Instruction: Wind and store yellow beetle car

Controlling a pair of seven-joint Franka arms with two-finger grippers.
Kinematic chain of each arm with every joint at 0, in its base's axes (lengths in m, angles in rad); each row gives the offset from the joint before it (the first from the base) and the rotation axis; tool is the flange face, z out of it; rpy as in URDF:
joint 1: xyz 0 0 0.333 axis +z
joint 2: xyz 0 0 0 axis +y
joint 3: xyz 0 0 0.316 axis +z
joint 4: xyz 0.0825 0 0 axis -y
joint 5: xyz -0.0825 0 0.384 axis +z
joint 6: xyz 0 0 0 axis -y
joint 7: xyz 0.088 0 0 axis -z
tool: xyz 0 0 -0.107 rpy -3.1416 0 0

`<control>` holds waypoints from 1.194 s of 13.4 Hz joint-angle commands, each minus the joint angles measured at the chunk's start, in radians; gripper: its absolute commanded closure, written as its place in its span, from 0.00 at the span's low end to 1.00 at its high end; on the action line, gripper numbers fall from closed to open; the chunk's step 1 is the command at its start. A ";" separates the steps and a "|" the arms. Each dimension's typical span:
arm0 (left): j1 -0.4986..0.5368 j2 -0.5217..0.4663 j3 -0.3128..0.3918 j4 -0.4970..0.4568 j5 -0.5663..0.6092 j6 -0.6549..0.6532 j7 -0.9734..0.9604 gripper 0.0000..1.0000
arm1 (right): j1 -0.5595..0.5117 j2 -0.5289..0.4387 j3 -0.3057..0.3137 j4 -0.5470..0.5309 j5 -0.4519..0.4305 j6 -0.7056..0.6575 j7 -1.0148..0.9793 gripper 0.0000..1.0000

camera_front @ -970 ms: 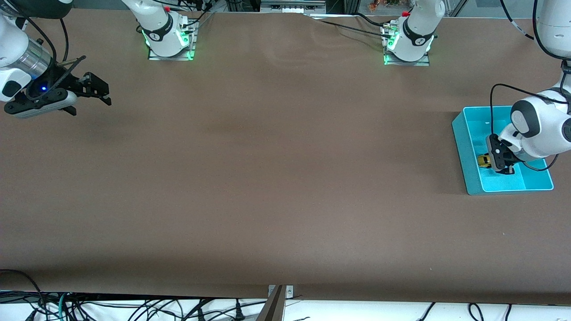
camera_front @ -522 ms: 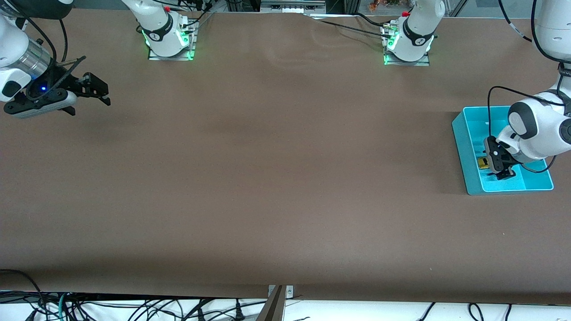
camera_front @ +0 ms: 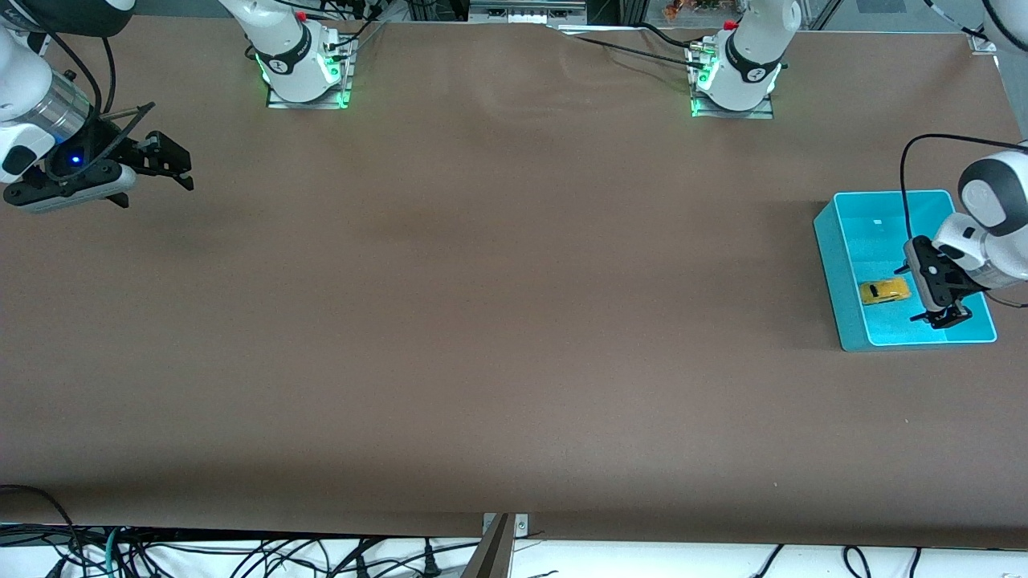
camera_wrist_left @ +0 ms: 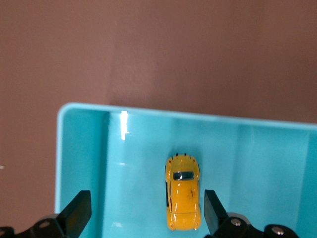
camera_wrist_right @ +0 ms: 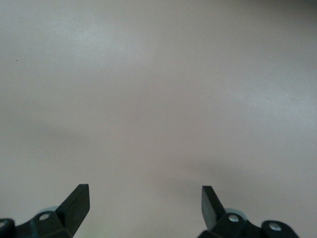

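The yellow beetle car (camera_front: 884, 291) (camera_wrist_left: 183, 198) lies on the floor of the turquoise bin (camera_front: 839, 273) (camera_wrist_left: 79, 148) at the left arm's end of the table. My left gripper (camera_front: 941, 309) (camera_wrist_left: 146, 213) hovers above the bin, open and holding nothing, with the car below it and close to one finger. My right gripper (camera_front: 165, 164) (camera_wrist_right: 145, 206) hangs open over bare table at the right arm's end and waits there.
The brown table (camera_front: 498, 321) stretches wide between the two arms. The arm bases (camera_front: 305, 68) (camera_front: 735, 76) stand along the edge farthest from the front camera. Cables hang below the table's nearest edge.
My left gripper has opened, let the car go into the bin, and lifted away toward the bin's corner. The right arm has barely moved.
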State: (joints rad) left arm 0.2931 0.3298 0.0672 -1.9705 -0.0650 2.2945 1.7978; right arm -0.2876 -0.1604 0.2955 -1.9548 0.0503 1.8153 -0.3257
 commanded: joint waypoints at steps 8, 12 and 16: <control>-0.149 -0.193 -0.075 0.178 -0.068 -0.456 -0.721 0.00 | 0.004 0.002 -0.001 0.019 -0.013 -0.025 0.013 0.00; -0.219 -0.210 -0.107 0.291 -0.064 -0.627 -1.211 0.00 | 0.004 0.002 0.001 0.019 -0.013 -0.025 0.013 0.00; -0.226 -0.247 -0.165 0.294 -0.050 -0.659 -1.571 0.00 | 0.004 0.002 0.005 0.019 -0.013 -0.025 0.013 0.00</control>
State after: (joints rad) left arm 0.0695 0.0999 -0.0905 -1.6836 -0.1149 1.6617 0.3572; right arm -0.2872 -0.1604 0.2962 -1.9536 0.0500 1.8119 -0.3257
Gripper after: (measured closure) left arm 0.000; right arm 0.000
